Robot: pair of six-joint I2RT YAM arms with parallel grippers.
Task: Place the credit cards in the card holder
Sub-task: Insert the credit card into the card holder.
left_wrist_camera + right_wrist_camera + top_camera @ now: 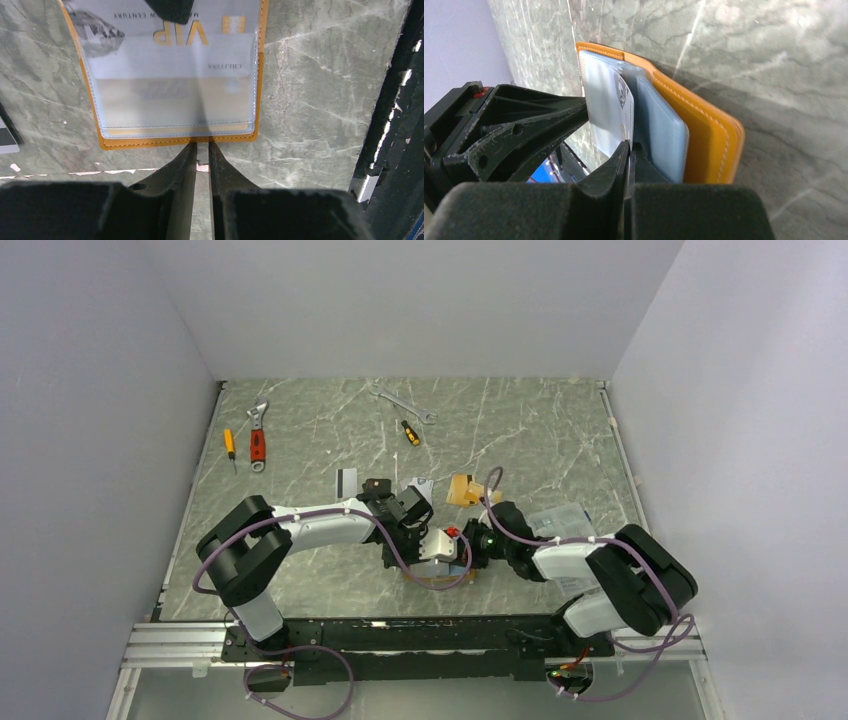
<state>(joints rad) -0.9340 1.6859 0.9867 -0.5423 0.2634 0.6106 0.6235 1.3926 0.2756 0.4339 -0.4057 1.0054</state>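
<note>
The orange leather-like card holder (175, 143) lies open on the grey marbled table (320, 100), near its front edge, between the two arms. A silver-grey plastic card printed "VIP" (210, 35) sits in its clear pockets. The left gripper (201, 146) rests at the holder's stitched edge with its jaws a thin slit apart; I cannot tell whether they pinch anything. The right gripper (629, 146) is pressed together on the "VIP" card. Another silver-grey card (347, 480) lies apart on the table.
</note>
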